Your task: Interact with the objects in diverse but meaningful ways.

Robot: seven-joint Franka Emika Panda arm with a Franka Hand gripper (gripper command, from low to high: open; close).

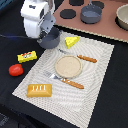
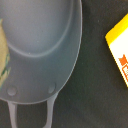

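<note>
1. The white arm (image 1: 36, 17) leans down over the blue-grey pot (image 1: 50, 39), which sits at the far corner of the striped mat (image 1: 97, 75); whether the jaws are open or closed cannot be told.
2. In the wrist view the pot (image 2: 42, 45) is smooth, rounded, with a thin loop handle (image 2: 30, 112).
3. The glossy red tomato (image 1: 15, 70) and the boxy yellow packet (image 1: 27, 56) lie on the dark bench (image 1: 10, 45) just beside the mat.
4. The cheese wedge (image 1: 71, 41) and ridged bread loaf (image 1: 39, 90) lie on the mat.

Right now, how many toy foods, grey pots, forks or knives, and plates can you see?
Toy foods: 4 (cheese wedge, tomato, packet, bread loaf)
Grey pots: 2 (front pot, back pot)
Forks or knives: 2 (knife, fork)
Plates: 1 (plate)
Total: 9
</note>
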